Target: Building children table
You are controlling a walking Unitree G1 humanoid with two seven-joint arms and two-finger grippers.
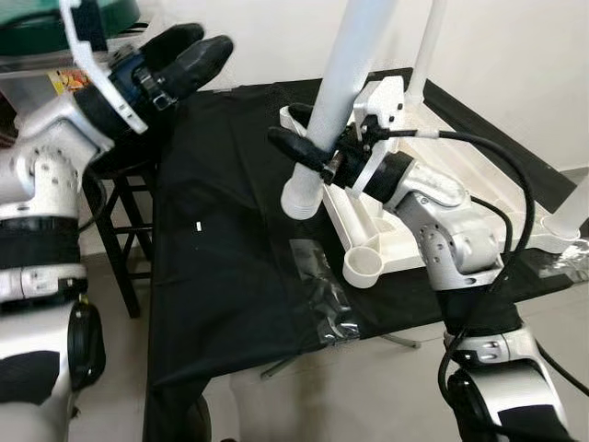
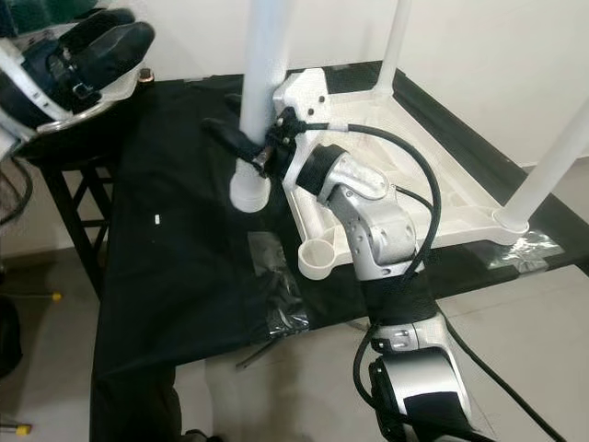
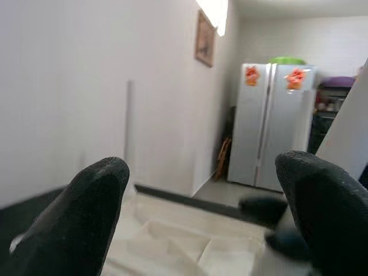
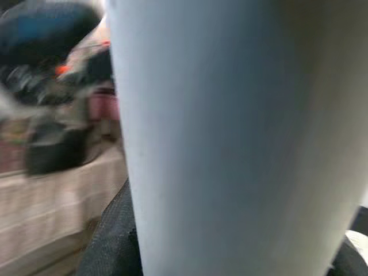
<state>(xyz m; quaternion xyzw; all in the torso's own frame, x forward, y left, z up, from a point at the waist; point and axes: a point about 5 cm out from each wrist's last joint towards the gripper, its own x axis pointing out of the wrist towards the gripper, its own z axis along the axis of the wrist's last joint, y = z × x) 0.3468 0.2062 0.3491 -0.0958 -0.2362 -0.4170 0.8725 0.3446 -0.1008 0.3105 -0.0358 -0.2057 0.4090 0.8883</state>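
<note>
I have the right hand clamped around a white table leg, its black fingers pinching the tube just above its lower end, which hangs off the edge of the upturned white tabletop and over the black cloth covering the desk. The tabletop lies face down on that cloth, with other legs already standing in their corner sockets: one at the far corner and one at the right-hand corner. The near corner socket is an open white cup with nothing in it. My left hand is raised well off to the left, fingers spread and holding nothing; its wrist camera looks across the room toward a fridge. I judge I am in the leg-fitting step, with this leg carried but not yet seated. Next I need to bring its lower end over that open cup, square the tube upright, and press down; a tilted leg would likely jam on the rim.
</note>
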